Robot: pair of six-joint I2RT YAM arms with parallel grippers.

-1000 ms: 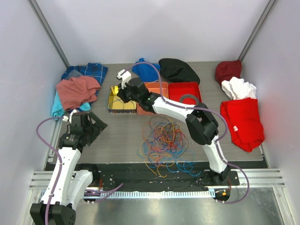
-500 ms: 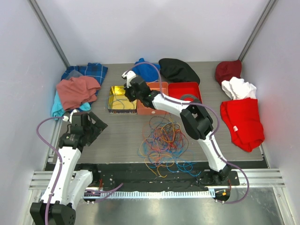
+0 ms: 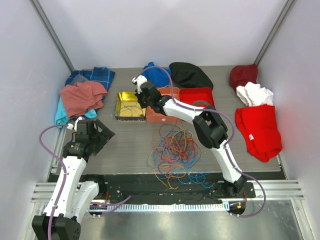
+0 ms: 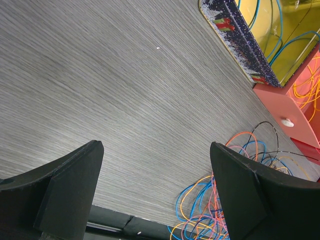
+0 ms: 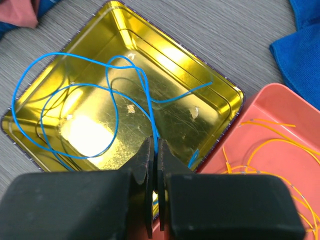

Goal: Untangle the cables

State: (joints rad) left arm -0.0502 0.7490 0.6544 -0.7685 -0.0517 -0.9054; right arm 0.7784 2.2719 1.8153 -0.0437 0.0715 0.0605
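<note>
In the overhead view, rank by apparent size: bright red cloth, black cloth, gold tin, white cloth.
Largest: bright red cloth.
Then: black cloth.
The gold tin and the white cloth look about alike, so no ranking between them.

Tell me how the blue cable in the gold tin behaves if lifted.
Probably floppy: the blue cable lies in loose loops inside the gold tin. Likely light, being so thin. It might slide through the narrow pinch of the right fingers.

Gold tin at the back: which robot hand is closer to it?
Right. The right gripper hangs over the gold tin's edge, shut on a blue cable that loops inside it. The left gripper stands open over the table, well off to the tin's near left.
</note>
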